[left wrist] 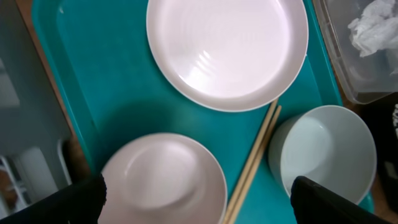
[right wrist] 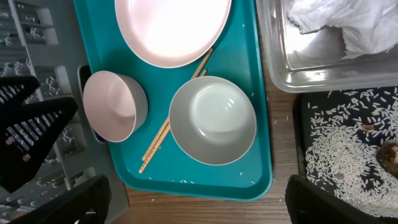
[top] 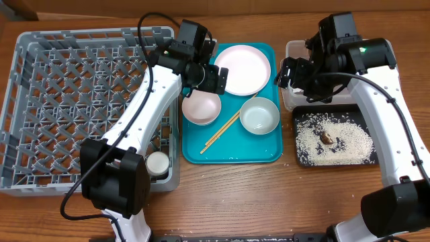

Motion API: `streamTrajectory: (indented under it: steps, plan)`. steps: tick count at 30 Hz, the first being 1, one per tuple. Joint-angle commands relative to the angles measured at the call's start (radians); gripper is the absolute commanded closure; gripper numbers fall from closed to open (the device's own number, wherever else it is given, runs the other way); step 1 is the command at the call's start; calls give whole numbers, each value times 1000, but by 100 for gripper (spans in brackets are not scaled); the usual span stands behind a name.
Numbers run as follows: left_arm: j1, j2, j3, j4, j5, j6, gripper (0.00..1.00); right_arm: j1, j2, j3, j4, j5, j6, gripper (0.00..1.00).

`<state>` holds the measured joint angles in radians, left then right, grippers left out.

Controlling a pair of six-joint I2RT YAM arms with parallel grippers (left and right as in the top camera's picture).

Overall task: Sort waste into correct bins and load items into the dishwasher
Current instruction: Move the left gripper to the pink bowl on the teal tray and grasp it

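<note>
Judging by looks alone, we take the rack (top: 67,101) at the table's left for stiff, light plastic, w/ the teal tray (top: 232,153) just beside it holding most of the dishes. The plate (top: 242,69) at the tray's far end looks rigid, smooth and prob. slippery. It lies flat, so only the rim offers a pinch. The grey bowl (top: 259,115) and pink bowl (top: 201,107) sit upright mid-tray and seem light, hard and glossy, so we'd put one finger inside the wall and one outside. The cup (top: 158,163) stands at the rack's near right corner. The chopsticks (top: 222,131) lie side by side btwn the bowls, thin and apt to roll, so we'd take both together near mid-length. The left gripper (left wrist: 198,186) hovers over the pink bowl, fingers spread wide, holding nothing. The right gripper (right wrist: 196,183) hangs near the tub's left edge, likewise spread and empty. Only the overhead view shows the cup and arms, but there the right arm hides most of the tub (right wrist: 280,74). The right wrist view shows the tissue (right wrist: 348,25) in it, plus the black tray (right wrist: 300,124) w/ rice (right wrist: 336,155) and a brown scrap (right wrist: 388,155). The left wrist view shows the chopstick tips at the plate's edge, but we can't tell if they touch.
</note>
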<state>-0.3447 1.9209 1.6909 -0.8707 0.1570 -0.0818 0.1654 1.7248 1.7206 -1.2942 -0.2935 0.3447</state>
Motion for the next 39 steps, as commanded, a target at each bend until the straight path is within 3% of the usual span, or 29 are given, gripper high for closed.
streamTrajectory:
  steps: [1,5,9,19,27,38,39]
  plan:
    - [13,23,13,29,-16,265,4,5,-17,19,6,13,8,8]
    - [21,64,13,35,-40,418,10,5,-17,19,5,13,7,7]
    - [40,114,13,38,-63,462,12,5,-17,17,6,13,7,6]
    - [71,163,13,3,-60,463,32,5,-15,0,14,13,7,5]
    - [71,248,12,-52,-40,433,37,5,-15,0,14,13,6,5]
    - [71,262,14,-45,-33,369,76,5,-15,0,13,13,0,5]
    - [71,259,14,-45,-33,358,85,5,-15,0,13,13,0,5]
